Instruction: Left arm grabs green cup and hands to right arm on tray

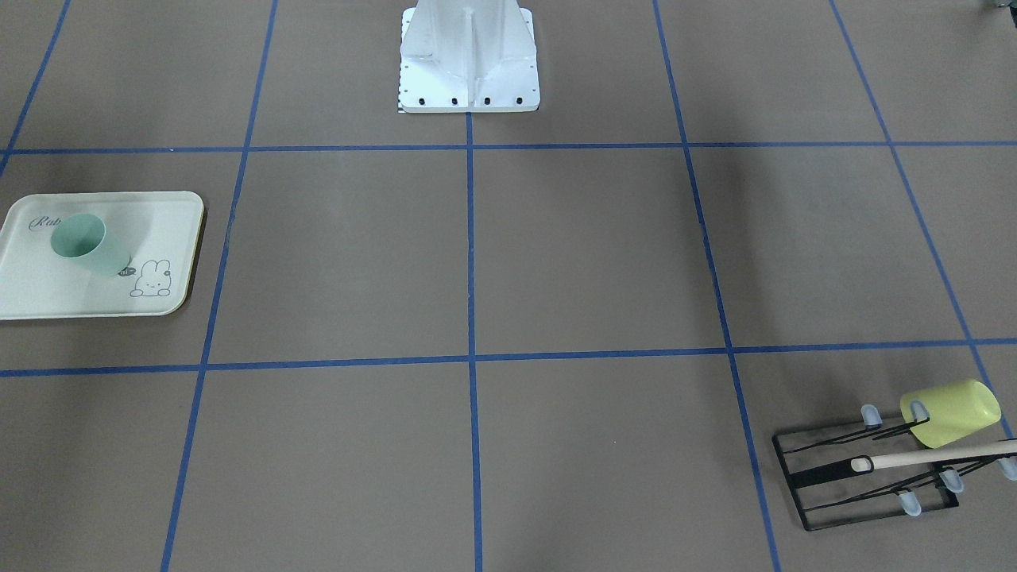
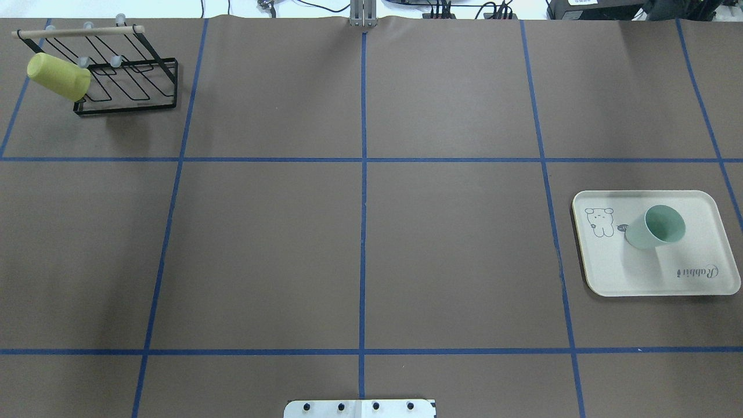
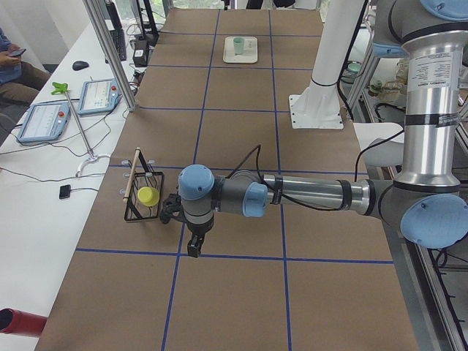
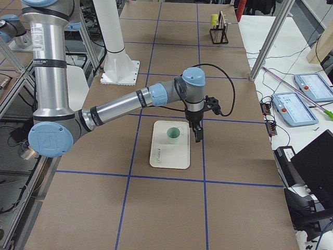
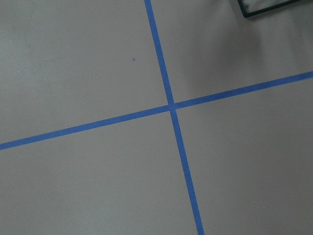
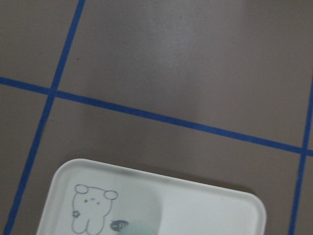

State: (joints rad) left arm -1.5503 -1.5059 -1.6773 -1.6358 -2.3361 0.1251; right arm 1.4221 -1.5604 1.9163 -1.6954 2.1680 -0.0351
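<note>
The mint-green cup [image 2: 659,227] stands upright on the cream tray [image 2: 638,278] at the table's right side; it also shows in the front view [image 1: 83,242] and the right side view [image 4: 173,135]. The right gripper [image 4: 197,136] hangs just beside the cup, over the tray's [image 4: 166,156] edge, apart from it; I cannot tell if it is open. The left gripper [image 3: 191,248] points down over bare table near the rack, far from the cup; I cannot tell its state. The right wrist view shows the tray [image 6: 195,210] and a sliver of the cup [image 6: 139,229].
A yellow-green cup [image 2: 58,76] hangs on a black wire rack [image 2: 133,87] at the far left corner. The rack's corner shows in the left wrist view [image 5: 266,7]. The white robot base [image 2: 360,408] stands at the near edge. Blue tape lines grid the brown table.
</note>
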